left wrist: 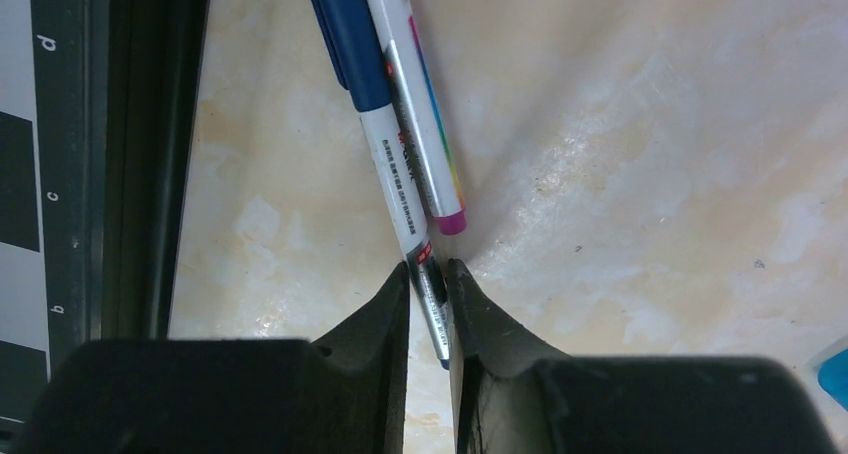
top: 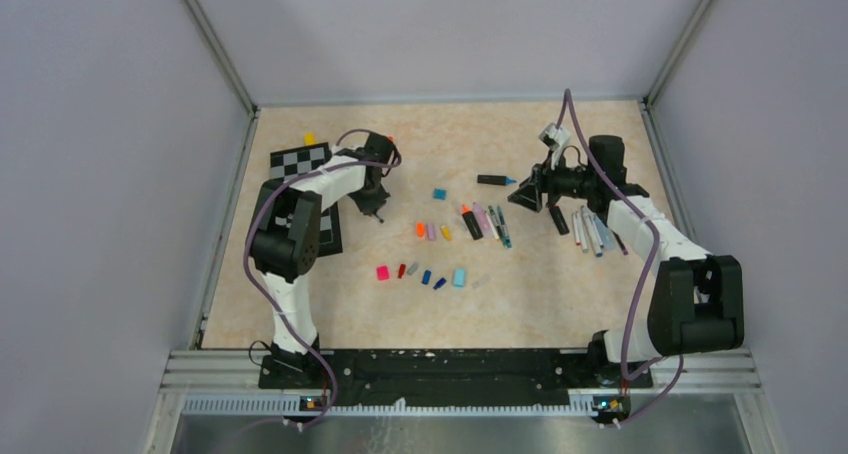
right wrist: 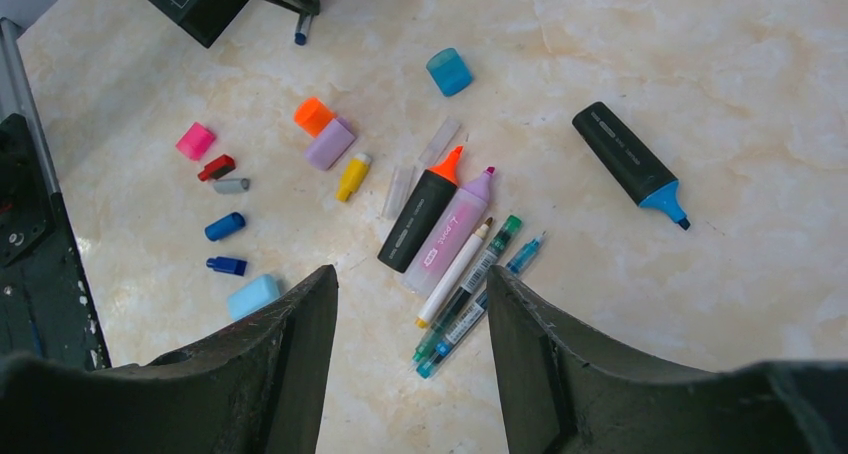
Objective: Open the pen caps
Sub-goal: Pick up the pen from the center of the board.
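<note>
Left wrist view: the left pincer (left wrist: 430,279) grips the tail end of a white pen (left wrist: 395,169), which lies beside the checkerboard (left wrist: 20,154) near the left edge of the surface. I think the grip must be firm, so that the blue cap (left wrist: 350,44) can be pulled off straight. The right pincer (right wrist: 410,274) hangs open and empty. The letters d, c, b are readable on the checkerboard; the print on the pen is too small to read.
</note>
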Tool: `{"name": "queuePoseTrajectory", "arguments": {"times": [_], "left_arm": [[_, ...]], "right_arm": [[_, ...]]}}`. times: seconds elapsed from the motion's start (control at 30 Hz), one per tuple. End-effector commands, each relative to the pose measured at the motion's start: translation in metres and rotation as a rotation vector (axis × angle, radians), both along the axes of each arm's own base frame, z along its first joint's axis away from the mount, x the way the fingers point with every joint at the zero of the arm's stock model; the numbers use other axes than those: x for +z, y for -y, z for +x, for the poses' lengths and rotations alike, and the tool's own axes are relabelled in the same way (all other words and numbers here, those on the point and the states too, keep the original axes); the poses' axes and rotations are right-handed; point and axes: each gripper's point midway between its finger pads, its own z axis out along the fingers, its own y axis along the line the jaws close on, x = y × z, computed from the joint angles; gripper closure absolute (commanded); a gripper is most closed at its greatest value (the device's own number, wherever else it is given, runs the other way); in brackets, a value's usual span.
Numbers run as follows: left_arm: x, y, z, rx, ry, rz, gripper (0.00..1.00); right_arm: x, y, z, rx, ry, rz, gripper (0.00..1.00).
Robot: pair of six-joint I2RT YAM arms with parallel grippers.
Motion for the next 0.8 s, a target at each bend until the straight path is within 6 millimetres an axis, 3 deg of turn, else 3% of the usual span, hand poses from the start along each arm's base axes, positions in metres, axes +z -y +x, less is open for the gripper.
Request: {"name": "queuePoseTrajectory", "arguments": {"times": [0.0,0.5,0.77], "left_arm": [[-0.004,-0.012,-0.018,0.037,-0.037,0.039,0.79],[0.015,-0.025,-0.040,0.049,0.010,0.042,0.90],[0.043,-0.012,-0.038,-0.096,0.147,-0.038,0.99]], "right_arm": [[0.011,0.002,0.005,0.014,0.047,0.012,0.45],[0.008,0.010,0.007,-0.010,0.041,0.012,0.45],[0.009,0.005,0.000,0.042,0.040,0.033,0.45]]}}
